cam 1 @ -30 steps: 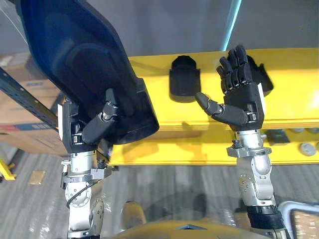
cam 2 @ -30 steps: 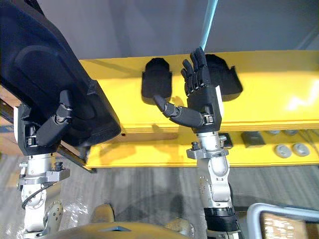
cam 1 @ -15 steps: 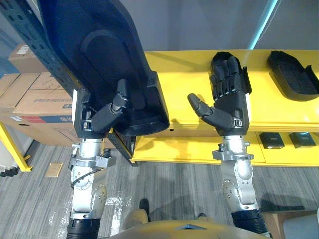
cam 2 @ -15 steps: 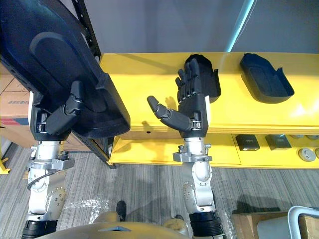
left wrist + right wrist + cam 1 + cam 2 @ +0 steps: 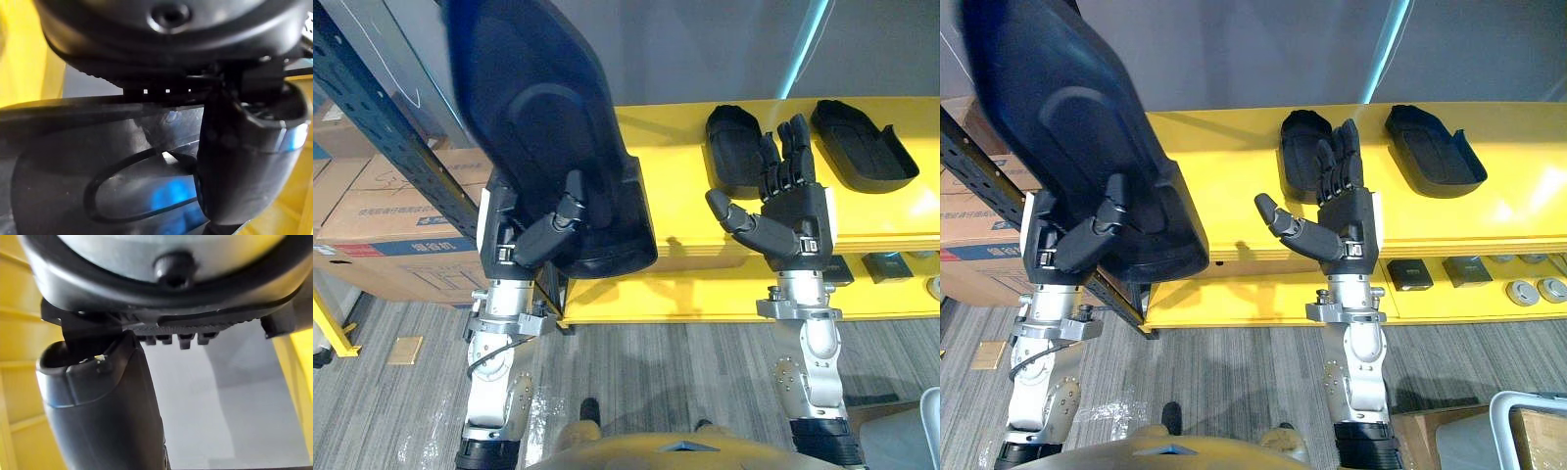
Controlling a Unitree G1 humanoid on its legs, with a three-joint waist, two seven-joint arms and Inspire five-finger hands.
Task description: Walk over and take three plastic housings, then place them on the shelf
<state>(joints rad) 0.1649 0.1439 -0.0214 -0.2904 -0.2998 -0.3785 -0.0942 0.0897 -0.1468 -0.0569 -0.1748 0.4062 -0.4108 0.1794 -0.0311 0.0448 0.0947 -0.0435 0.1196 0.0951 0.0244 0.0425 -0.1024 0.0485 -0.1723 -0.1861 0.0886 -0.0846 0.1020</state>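
Left arm (image 5: 497, 377) and right arm (image 5: 810, 367) were silver-grey metal, pretty chunky round joints, black cuffs lower down. Left robot hand (image 5: 533, 240) and right robot hand (image 5: 790, 220) were matte black, white side panels by wrists.

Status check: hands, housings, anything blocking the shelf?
Left hand shut on held housing. Right hand open, empty, before yellow shelf. Two shelf housings lie there. No obstruction seen.

Bright, even lighting; glare patch on yellow shelf (image 5: 1518, 208), right.
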